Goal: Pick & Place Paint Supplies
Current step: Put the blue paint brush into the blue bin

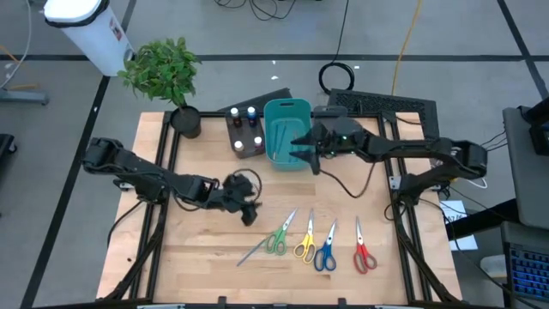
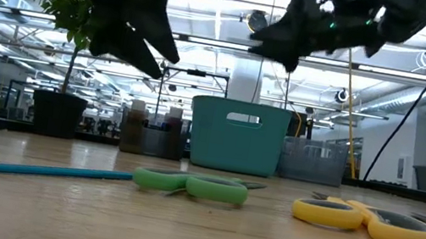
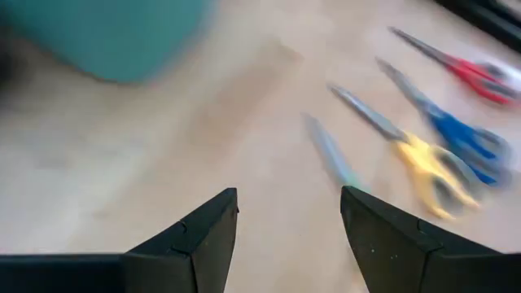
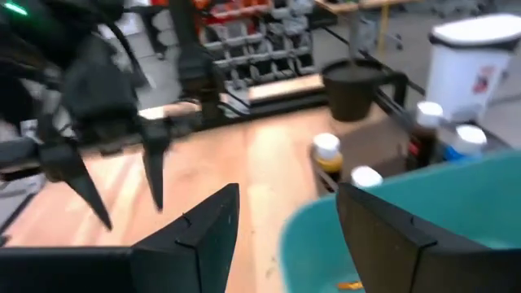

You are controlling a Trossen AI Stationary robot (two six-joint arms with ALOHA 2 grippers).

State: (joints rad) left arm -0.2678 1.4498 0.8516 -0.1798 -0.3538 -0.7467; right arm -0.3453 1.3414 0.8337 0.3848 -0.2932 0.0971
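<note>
Dark fingers of our right end effector (image 1: 302,153) are standing apart, empty, over the teal bin (image 1: 286,110). Our left end effector (image 1: 249,211) is hanging open above the table (image 1: 206,257) near green (image 1: 276,240), yellow (image 1: 305,244), blue (image 1: 324,255) and red scissors (image 1: 364,256) lying in a row.

Bottles (image 1: 244,129) beside bin (image 1: 286,133); scissors (image 1: 319,245) in front
</note>
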